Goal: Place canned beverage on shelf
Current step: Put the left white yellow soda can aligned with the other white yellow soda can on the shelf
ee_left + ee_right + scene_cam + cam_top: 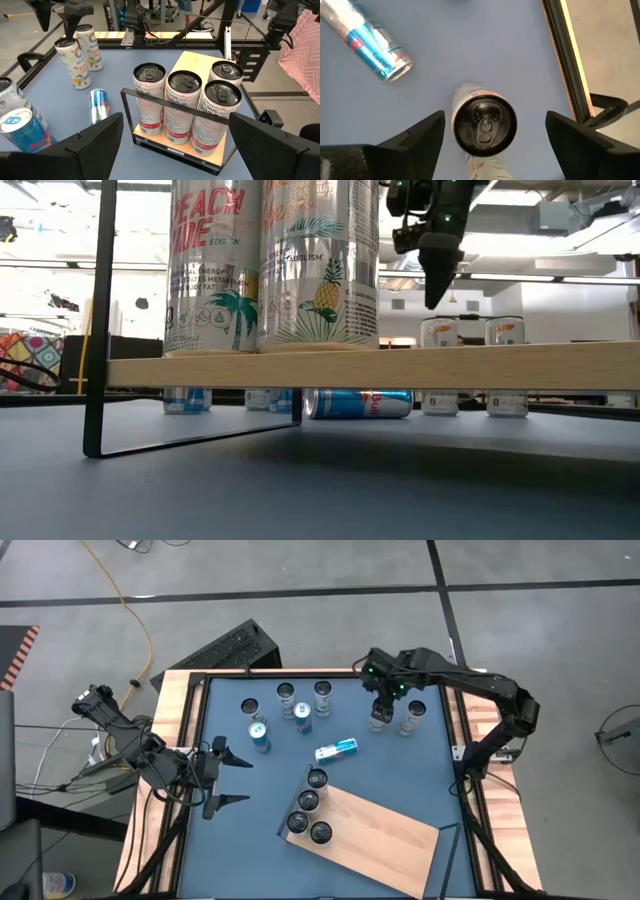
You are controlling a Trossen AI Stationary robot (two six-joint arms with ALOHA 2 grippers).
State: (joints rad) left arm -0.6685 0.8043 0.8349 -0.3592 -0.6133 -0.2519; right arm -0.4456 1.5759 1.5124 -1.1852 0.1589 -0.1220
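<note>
High view: my right gripper (380, 712) hovering over upright can (379, 720) at far right of table (420, 780); shelf (375, 835) lying near front, four cans (308, 802) standing on its left end.
Right wrist view: my jaws spread wide, can top (484, 125) sitting between fingers (415, 137), untouched.
Left wrist view: my left gripper (175, 145) waiting, jaws open, facing shelf.

Four cans (308, 808) upright on the shelf's (375, 835) left end; behind it, one can on its side (336, 749); farther back, five standing cans (285, 710) left, two (396, 718) right, under the right gripper (380, 700)
</note>
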